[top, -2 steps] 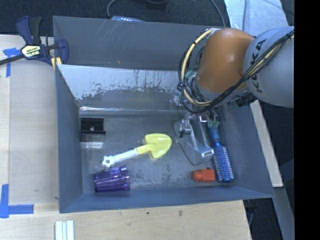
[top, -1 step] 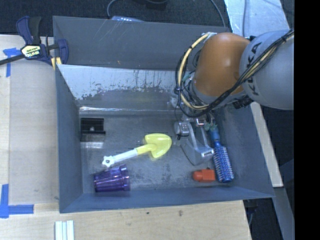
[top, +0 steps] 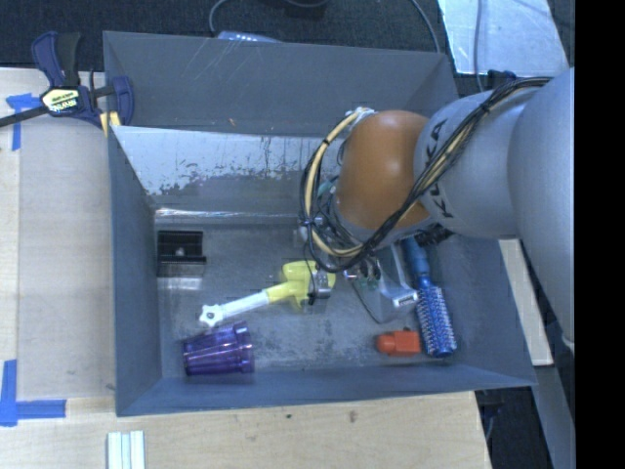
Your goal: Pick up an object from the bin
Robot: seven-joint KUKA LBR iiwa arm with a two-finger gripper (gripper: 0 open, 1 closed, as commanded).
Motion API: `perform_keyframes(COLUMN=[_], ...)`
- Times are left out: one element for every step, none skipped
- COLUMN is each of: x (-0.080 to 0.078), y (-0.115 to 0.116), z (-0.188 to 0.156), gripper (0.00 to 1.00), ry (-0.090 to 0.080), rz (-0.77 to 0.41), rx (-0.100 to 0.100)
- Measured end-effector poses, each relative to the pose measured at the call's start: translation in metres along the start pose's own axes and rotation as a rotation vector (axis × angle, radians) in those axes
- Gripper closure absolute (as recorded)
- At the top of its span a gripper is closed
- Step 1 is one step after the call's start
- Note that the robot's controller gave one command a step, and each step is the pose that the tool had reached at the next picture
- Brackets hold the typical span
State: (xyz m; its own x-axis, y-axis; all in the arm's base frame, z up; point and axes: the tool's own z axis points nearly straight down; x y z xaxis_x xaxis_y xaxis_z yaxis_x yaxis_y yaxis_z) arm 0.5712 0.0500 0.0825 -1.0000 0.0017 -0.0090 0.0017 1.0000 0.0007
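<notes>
Camera view: my gripper (top: 314,290) sits at the yellow head of the yellow-and-white tool (top: 256,301) lying mid-floor. Its white handle runs left and slightly down toward the purple cup (top: 219,350). Whether my grip is spread or closed, I cannot tell.

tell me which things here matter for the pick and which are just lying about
In the job:
gripper
yellow tool, mid-bin, with the gripper at its yellow end
bin

Lying about:
purple cup, front left
black box, left
blue brush, right
orange piece, by the brush
</notes>
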Motion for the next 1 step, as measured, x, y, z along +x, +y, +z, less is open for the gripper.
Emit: perform_keyframes(x=[-0.0034], y=[-0.0190], z=[0.0110], gripper=[1.00], ry=[-0.011], rz=[-0.036], rx=[0.002])
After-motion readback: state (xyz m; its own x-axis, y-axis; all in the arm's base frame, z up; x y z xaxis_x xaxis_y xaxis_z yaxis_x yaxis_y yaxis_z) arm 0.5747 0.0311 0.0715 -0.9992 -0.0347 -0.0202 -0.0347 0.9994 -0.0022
